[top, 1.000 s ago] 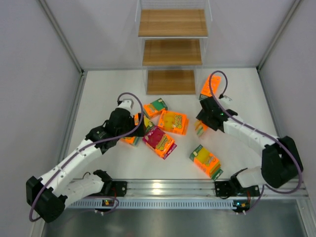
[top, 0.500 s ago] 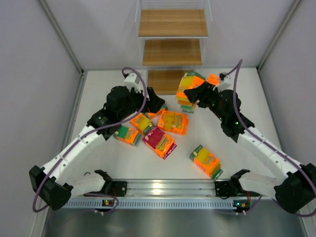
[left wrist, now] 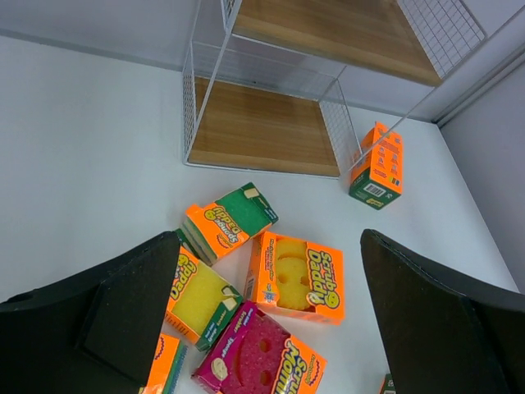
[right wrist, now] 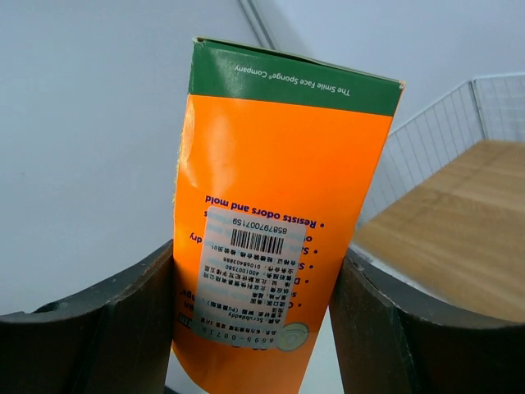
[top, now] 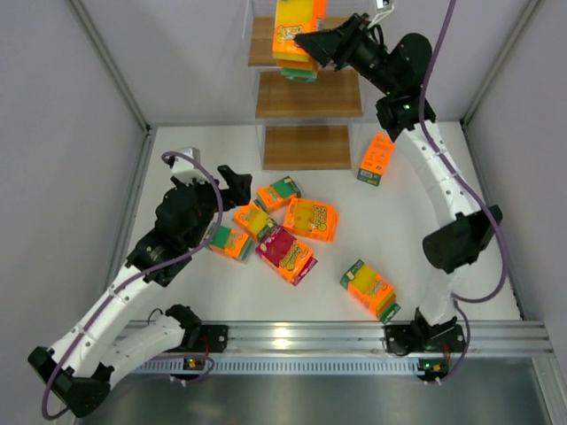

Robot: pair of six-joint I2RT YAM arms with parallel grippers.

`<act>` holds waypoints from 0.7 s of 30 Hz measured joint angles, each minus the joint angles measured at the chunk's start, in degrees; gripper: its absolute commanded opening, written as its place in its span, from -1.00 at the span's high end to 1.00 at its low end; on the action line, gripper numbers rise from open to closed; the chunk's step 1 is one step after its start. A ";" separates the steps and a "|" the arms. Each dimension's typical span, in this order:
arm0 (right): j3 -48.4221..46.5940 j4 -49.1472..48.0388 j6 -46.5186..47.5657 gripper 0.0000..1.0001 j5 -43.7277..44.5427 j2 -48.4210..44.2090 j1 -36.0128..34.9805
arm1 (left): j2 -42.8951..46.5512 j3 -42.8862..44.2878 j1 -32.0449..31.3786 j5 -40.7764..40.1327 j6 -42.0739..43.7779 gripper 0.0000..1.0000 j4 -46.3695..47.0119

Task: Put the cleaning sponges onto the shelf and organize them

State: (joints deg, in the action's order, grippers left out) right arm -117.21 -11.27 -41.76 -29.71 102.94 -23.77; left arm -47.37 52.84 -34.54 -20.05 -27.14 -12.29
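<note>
My right fingers (right wrist: pixel 82 328) pinch one sponge pack (top: pixel 297 27) above the shelf (top: pixel 310 97); its boards look bare. Seven other packs (top: pixel 310 219) lie on the tabletop (top: pixel 266 297) before the shelf. My left fingers (left wrist: pixel 98 320) are spread, empty.

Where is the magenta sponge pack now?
In the top view, the magenta pack lies centrally, beside the near edge of the large yellow-faced pack.

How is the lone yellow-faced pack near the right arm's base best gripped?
Probably from straight above, closing across the two long sides of the pack. It lies flat, face up and diagonal, with bare table all round, so align the grip to that diagonal.
</note>
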 measured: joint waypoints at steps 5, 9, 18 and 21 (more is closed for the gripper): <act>-16.65 -4.50 -4.92 -0.04 -2.45 15.26 0.57 | -0.74 -0.52 0.00 -0.39 0.04 -0.97 0.07; -21.66 -6.67 -6.40 -0.08 -0.96 22.25 0.50 | -1.60 -1.68 0.02 -0.09 0.28 -0.97 0.04; -23.28 -10.08 -4.37 0.00 4.76 24.92 -0.42 | -2.12 -2.73 0.17 2.95 1.55 -0.97 -0.24; -24.48 -11.76 -3.15 -0.04 6.36 25.18 -0.83 | -2.12 -2.84 0.28 4.63 1.64 -0.97 -0.24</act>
State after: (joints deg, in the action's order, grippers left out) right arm -141.69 -23.03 -44.91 -23.35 128.11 -24.60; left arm -49.50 50.00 -34.26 -15.42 -25.50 -12.53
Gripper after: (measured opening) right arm 0.643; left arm 0.984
